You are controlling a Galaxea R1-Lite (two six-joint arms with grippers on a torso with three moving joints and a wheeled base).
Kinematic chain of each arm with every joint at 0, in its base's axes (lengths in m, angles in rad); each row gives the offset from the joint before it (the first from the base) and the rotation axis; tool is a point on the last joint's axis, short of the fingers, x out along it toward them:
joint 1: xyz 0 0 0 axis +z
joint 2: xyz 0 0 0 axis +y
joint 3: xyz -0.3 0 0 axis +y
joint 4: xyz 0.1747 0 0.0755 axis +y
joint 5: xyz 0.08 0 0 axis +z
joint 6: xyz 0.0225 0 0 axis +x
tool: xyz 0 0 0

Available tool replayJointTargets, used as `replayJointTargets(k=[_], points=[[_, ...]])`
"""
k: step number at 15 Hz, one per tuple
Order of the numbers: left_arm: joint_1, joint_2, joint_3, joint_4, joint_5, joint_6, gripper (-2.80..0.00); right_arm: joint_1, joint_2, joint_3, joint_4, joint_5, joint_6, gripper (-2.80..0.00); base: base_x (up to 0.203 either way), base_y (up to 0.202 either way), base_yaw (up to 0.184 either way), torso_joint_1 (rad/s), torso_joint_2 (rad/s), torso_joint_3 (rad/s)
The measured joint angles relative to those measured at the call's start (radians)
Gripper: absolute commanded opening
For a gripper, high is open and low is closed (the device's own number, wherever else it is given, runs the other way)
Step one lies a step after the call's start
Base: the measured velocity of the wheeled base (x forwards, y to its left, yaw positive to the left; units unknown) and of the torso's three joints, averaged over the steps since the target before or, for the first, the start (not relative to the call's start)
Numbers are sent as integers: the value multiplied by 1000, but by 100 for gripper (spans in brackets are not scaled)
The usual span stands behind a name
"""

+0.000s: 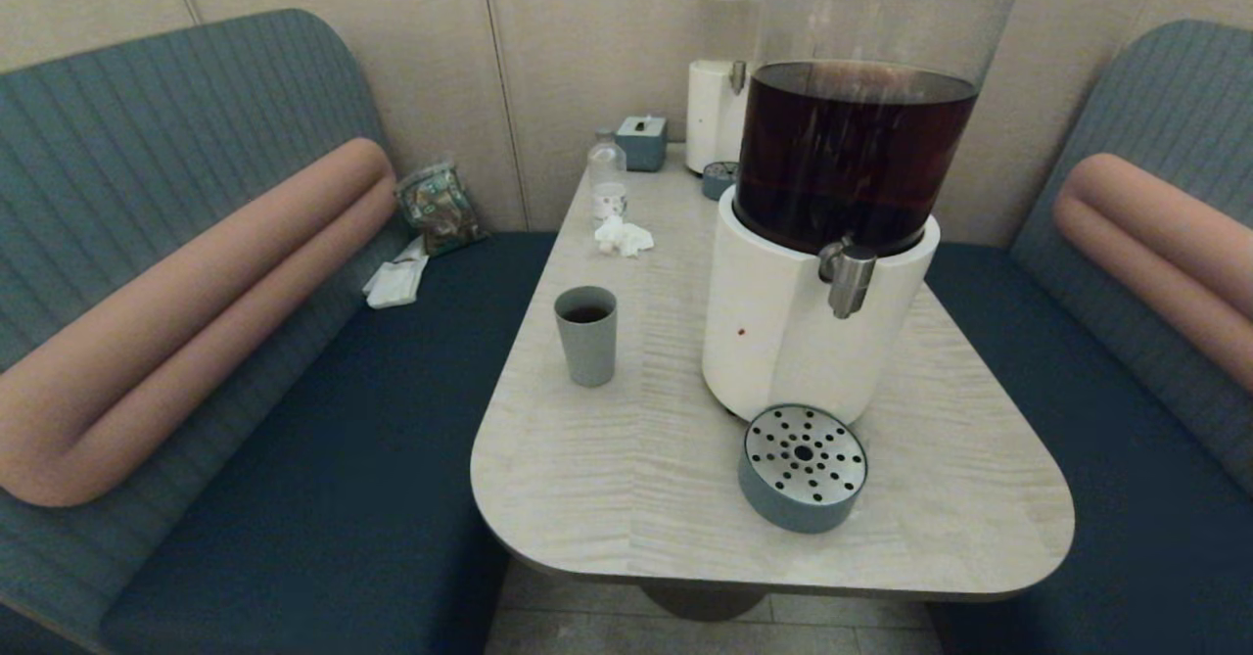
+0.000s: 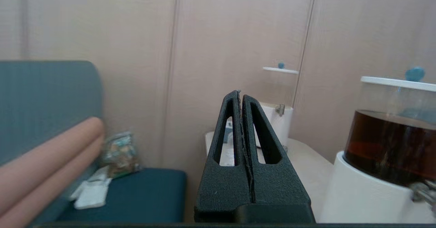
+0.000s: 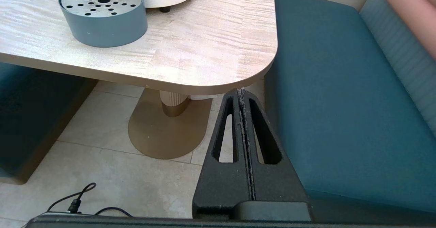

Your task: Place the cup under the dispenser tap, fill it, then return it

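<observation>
The grey-blue cup (image 1: pixel 586 334) stands upright on the table, left of the big dispenser, with dark liquid inside. The steel dispenser tap (image 1: pixel 847 276) juts from the white base (image 1: pixel 773 332) below the tank of dark brown liquid (image 1: pixel 852 151); its edge shows in the left wrist view (image 2: pixel 424 191). Neither arm appears in the head view. My left gripper (image 2: pixel 240 93) is shut and empty, raised at the table's left side and facing the back wall. Down by the table's near right corner, my right gripper (image 3: pixel 241 91) is also shut, holding nothing.
The round blue-grey drip tray (image 1: pixel 803 467) with perforated steel top sits before the dispenser base, below the tap. At the far end stand a second paler dispenser (image 1: pixel 717 112), a clear bottle (image 1: pixel 607 173), a tissue box (image 1: pixel 642 141) and crumpled tissue (image 1: pixel 623 236). Blue benches flank the table (image 1: pixel 607 459).
</observation>
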Motion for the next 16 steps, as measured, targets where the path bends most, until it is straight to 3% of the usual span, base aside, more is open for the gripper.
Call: replayJointTargets(k=[3,6,9,13,16], points=[[12,-238,11,252,-23,-8,-280,0,0,0,0,0,0,-280,0,0,0,0,0,0],[10,-485,20,582,-54,-7,-280,0,0,0,0,0,0,-280,0,0,0,0,0,0],[-9,-678,110,845,-68,27,-280,0,0,0,0,0,0,-280,0,0,0,0,0,0],[-16,-830,245,1049,-49,160,-280,0,0,0,0,0,0,-280,0,0,0,0,0,0],[-17,-860,266,1143,-6,177,-280,0,0,0,0,0,0,-280,0,0,0,0,0,0]])
